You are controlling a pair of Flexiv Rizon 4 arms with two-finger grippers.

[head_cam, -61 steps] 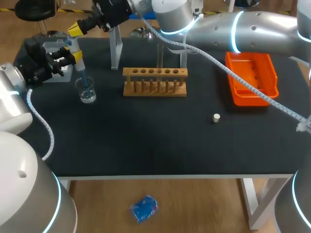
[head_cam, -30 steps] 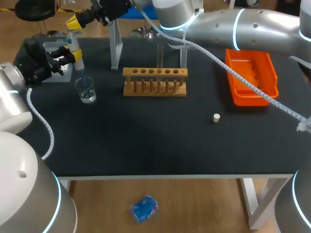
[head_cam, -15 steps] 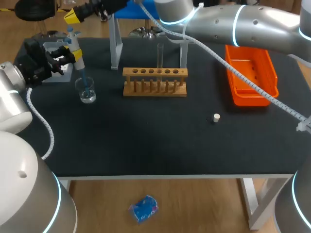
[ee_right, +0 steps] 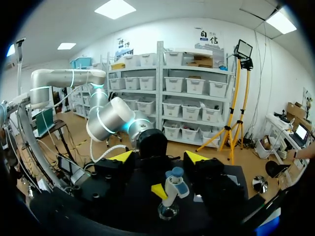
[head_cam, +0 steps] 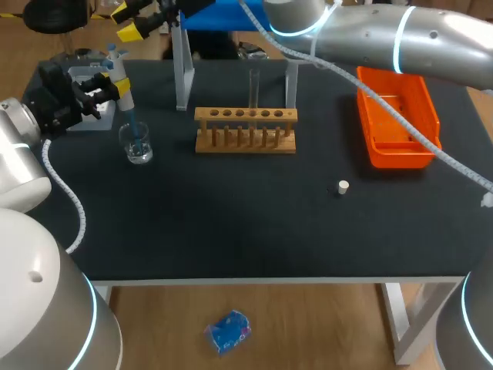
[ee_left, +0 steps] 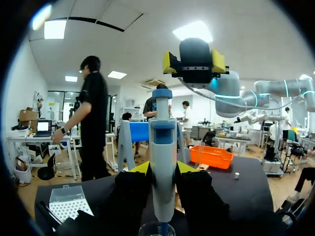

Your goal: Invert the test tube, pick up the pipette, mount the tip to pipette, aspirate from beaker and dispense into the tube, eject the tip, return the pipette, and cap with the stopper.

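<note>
My left gripper (head_cam: 115, 83) is shut on the white and blue pipette (head_cam: 123, 96), held upright with its blue tip dipped in the small glass beaker (head_cam: 139, 144). In the left wrist view the pipette (ee_left: 163, 167) stands between my fingers (ee_left: 139, 169) over the beaker's rim (ee_left: 156, 229). My right gripper (head_cam: 131, 21) hangs open above the pipette's top, touching nothing; the left wrist view shows this right gripper (ee_left: 194, 61) overhead. From the right wrist view, the right gripper (ee_right: 160, 157) looks down on the pipette (ee_right: 173, 189) and beaker (ee_right: 168, 211). The test tube (head_cam: 253, 86) stands upright in the wooden rack (head_cam: 245, 129). A white stopper (head_cam: 343, 186) lies loose on the mat.
An orange tray (head_cam: 397, 116) sits at the back right. A tip box (head_cam: 81, 75) lies behind my left gripper. Two grey stand posts (head_cam: 183, 73) rise behind the rack. The black mat's front half holds only the stopper.
My right gripper has risen away from the pipette's top and opened its fingers. The left gripper, pipette and beaker have stayed put.
</note>
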